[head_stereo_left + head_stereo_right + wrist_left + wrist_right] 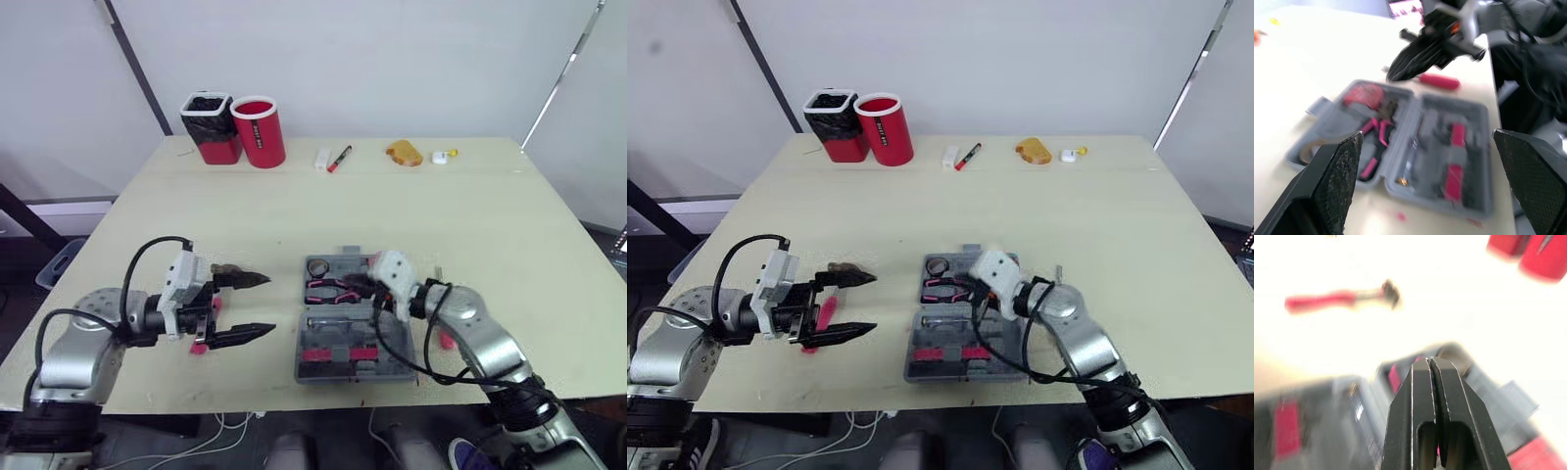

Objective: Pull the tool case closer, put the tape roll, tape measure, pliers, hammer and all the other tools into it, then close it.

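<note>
The grey tool case [338, 357] lies open near the table's front edge. In it I see pink-handled pliers [326, 288], a tape roll [315, 265] and a red tape measure [1364, 93]. My right gripper [359, 286] hovers shut over the case's far half, holding nothing. My left gripper [270, 304] is open just left of the case. A red-handled hammer [825, 313] lies on the table beneath its fingers, head [844, 266] toward the far side. A red-handled screwdriver [1440, 81] lies right of the case, partly hidden by my right arm.
At the back left stand a red cup [261, 131] and a red bin with a black liner [210, 125]. A marker [339, 159], a small white block [321, 159], a yellow-brown object [403, 154] and a small white-yellow item [443, 156] lie along the far edge.
</note>
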{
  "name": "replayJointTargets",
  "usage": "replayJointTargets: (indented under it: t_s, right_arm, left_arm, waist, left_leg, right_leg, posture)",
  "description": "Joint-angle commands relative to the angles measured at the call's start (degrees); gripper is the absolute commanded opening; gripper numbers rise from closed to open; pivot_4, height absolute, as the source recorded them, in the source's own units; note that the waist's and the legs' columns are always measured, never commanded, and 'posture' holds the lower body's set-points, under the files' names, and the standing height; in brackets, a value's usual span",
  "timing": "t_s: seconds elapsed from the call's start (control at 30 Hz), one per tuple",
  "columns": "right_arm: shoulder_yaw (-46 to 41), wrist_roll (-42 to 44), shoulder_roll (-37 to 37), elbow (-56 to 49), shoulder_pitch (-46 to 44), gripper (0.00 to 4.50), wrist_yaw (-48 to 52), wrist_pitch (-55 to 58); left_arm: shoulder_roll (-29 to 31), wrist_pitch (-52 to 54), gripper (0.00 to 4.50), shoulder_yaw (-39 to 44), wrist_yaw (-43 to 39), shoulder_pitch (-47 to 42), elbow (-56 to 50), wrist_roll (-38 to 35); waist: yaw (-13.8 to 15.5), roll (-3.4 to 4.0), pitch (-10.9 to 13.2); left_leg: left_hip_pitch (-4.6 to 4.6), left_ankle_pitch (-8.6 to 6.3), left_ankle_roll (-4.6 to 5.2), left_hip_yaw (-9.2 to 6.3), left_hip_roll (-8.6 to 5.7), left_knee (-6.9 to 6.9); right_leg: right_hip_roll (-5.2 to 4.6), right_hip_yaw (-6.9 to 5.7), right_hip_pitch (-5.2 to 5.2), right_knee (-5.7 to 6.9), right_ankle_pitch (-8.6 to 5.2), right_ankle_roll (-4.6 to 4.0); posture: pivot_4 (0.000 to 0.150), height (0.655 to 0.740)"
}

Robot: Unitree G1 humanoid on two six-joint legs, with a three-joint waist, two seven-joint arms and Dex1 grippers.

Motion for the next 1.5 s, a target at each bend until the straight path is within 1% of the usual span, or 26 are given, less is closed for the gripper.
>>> replayJointTargets:
  t_s: [0.03,0.1,0.3,0.33,0.37,0.4,0.47,0.53,0.63,0.67,0.73,0.87,0.9,1.0,1.13,1.27,1.3,1.37,1.5]
  right_arm:
    - [-6.74,4.52,-1.38,-3.71,3.89,0.05,-0.56,-2.88]
    - [-10.36,7.71,-1.59,-5.28,6.52,0.05,-0.19,-4.41]
    - [-18.02,11.65,-4.85,-8.26,14.53,0.05,-0.61,-6.56]
    - [-20.34,13.11,-5.16,-8.76,16.73,0.05,-0.42,-7.4]
    - [-22.38,14.25,-5.3,-9.1,18.62,0.62,-0.69,-7.95]
    - [-23.67,15.07,-5.42,-9.36,19.91,0.77,-0.9,-8.32]
    - [-26.85,15.16,-6.14,-8.71,24.65,1.86,-0.88,-10.21]
    - [-29.34,15.23,-6.38,-7.75,28.77,2.64,-0.56,-12.39]
    - [-32.44,16.16,-5.8,-6.82,34.13,4.24,-0.45,-15.33]
    - [-33.32,16.39,-5.68,-6.61,36.04,4.38,-0.14,-16.3]
    - [-35.48,17.5,-4.85,-5.6,40.95,4.38,1.03,-18.97]
    - [-38.24,20.43,-3.38,-2.89,47.09,4.38,3.85,-22.96]
    - [-38.81,20.67,-3.28,-1.78,48.92,4.38,4.94,-24.17]
    - [-39.78,22.1,-2.82,-0.24,54.07,4.38,7.67,-26.51]
    - [-40.45,22.45,-2.79,2.21,57.69,4.38,9.64,-28.93]
    - [-40.52,22.53,-3.14,3.36,58.61,4.38,10.21,-30.47]
    - [-40.32,22.52,-3.35,3.14,58.35,4.38,10.03,-30.51]
    - [-40.04,22.42,-3.78,2.72,57.78,4.38,9.88,-30.67]
    - [-38.94,24.22,-5.93,-1.44,55.79,4.38,10.56,-28.64]
  left_arm:
    - [-1.75,1.02,4.5,3.26,5.35,0.14,-1.86,-1.43]
    - [-3.03,1.38,4.5,4.27,7.77,1.05,-2.42,-1.54]
    - [-6.26,-0.13,4.5,7.73,14.03,5.55,-3.25,-0.44]
    - [-6.97,-0.57,4.5,8.9,14.93,7.26,-3.26,-0.52]
    - [-7.55,-1.33,4.5,9.85,15.6,8.85,-3.09,-0.25]
    - [-7.91,-1.85,4.5,10.47,16.02,9.95,-3.04,-0.08]
    - [-9.24,-4.97,4.5,11.9,17.04,13.74,-1.43,1.91]
    - [-10.55,-6.93,4.5,13.22,17.94,16.56,-0.04,2.64]
    - [-11.73,-10.07,4.5,14.92,18.35,19.6,3.06,3.6]
    - [-12.01,-11.06,4.5,15.54,18.37,20.5,4.31,3.86]
    - [-12.39,-12.93,4.5,17.16,18.79,22.09,7.27,4.12]
    - [-12.46,-15.84,4.5,18.97,19.5,24.42,11.38,4.97]
    - [-12.5,-16.47,4.5,19.42,19.36,25.34,12.22,5.13]
    - [-12.42,-17.17,4.5,20.63,19.06,27.78,13.12,4.62]
    - [-12.42,-16.64,4.5,21.66,19.51,29.07,13.58,3.8]
    - [-12.16,-16.19,4.5,21.23,19.67,29.2,13.57,4.25]
    - [-12.23,-15.76,4.5,20.86,20.06,28.8,13.11,4.26]
    - [-12.3,-14.27,4.5,20.26,21.24,27.93,11.99,4.1]
    - [-11.75,-8.76,4.5,18.42,25.32,25.46,7.76,4.3]
  waist:
    - [0.09,-0.03,0.0]
    - [0.08,-0.02,0.0]
    - [-0.27,-0.01,0.01]
    - [-0.27,-0.02,0.0]
    - [-0.26,-0.02,0.0]
    - [-0.29,-0.02,0.01]
    - [-0.25,-0.02,0.0]
    - [-0.21,-0.01,-0.01]
    - [-0.2,-0.02,-0.01]
    - [-0.17,-0.02,-0.01]
    - [-0.17,-0.03,-0.02]
    - [-0.2,-0.08,-0.05]
    - [-0.23,-0.07,-0.07]
    - [-0.25,-0.09,-0.08]
    - [-0.26,-0.12,-0.1]
    - [-0.24,-0.19,-0.15]
    - [-0.24,-0.19,-0.15]
    - [-0.24,-0.2,-0.16]
    - [-0.2,-0.18,-0.16]
  left_leg:
    - [-0.01,0.0,0.0,0.01,0.0,0.0]
    - [0.01,0.0,0.0,0.03,-0.01,0.0]
    - [0.03,0.0,0.0,-0.02,0.0,-0.01]
    - [0.04,0.0,0.0,-0.02,0.0,-0.01]
    - [0.04,0.0,0.0,-0.02,0.0,-0.01]
    - [0.06,0.0,0.0,-0.02,0.0,-0.01]
    - [0.07,0.0,0.0,-0.03,0.0,-0.02]
    - [0.12,0.0,0.0,-0.02,0.0,-0.02]
    - [0.11,-0.01,0.0,0.0,0.0,-0.03]
    - [0.12,-0.01,0.0,0.02,-0.01,-0.02]
    - [0.18,-0.01,0.0,0.01,0.0,-0.02]
    - [0.23,-0.01,0.0,0.0,0.01,-0.03]
    - [0.23,-0.01,0.0,0.0,0.01,-0.03]
    - [0.29,-0.01,0.0,-0.03,0.02,-0.05]
    - [0.4,-0.01,0.0,-0.07,0.08,-0.07]
    - [0.94,-0.03,-0.02,-0.05,0.16,-0.18]
    - [0.95,-0.04,-0.02,-0.03,0.18,-0.22]
    - [0.95,-0.04,-0.02,-0.02,0.18,-0.23]
    - [0.93,-0.03,-0.02,-0.02,0.08,-0.24]
  right_leg:
    - [0.0,0.0,0.0,-0.02,0.01,0.0]
    - [-0.01,0.03,0.02,-0.01,0.01,0.01]
    - [0.02,0.03,0.02,0.0,0.01,0.0]
    - [0.02,0.04,0.03,0.0,0.01,0.0]
    - [0.01,0.03,0.04,0.0,0.01,0.0]
    - [0.01,0.03,0.06,0.0,0.0,0.0]
    - [0.01,0.05,0.07,-0.01,0.0,0.0]
    - [-0.01,0.06,0.1,-0.02,0.0,0.0]
    - [-0.01,0.04,0.1,-0.04,-0.01,0.0]
    - [-0.01,0.05,0.1,-0.04,-0.01,0.0]
    - [-0.01,0.05,0.14,-0.03,-0.01,0.0]
    - [-0.01,0.05,0.19,-0.03,-0.04,-0.01]
    - [-0.02,0.06,0.19,-0.03,-0.12,-0.12]
    - [-0.05,0.11,0.21,-0.04,-0.17,-0.14]
    - [-0.1,0.19,0.25,-0.05,-0.26,-0.03]
    - [-0.25,0.2,0.65,-0.15,-0.33,-0.08]
    - [-0.56,0.2,0.65,-0.18,-0.33,-0.07]
    - [-0.64,0.15,0.65,-0.21,-0.33,-0.07]
    - [-0.78,0.11,0.73,-0.22,-0.32,-0.07]
  posture:
    - [0.15,0.74]
    - [0.15,0.74]
    - [0.15,0.74]
    - [0.15,0.74]
    - [0.15,0.74]
    - [0.15,0.74]
    - [0.15,0.74]
    - [0.15,0.74]
    - [0.15,0.74]
    - [0.15,0.74]
    - [0.15,0.74]
    - [0.15,0.74]
    - [0.15,0.74]
    - [0.15,0.74]
    - [0.15,0.74]
    - [0.15,0.74]
    - [0.15,0.74]
    - [0.15,0.74]
    - [0.15,0.74]
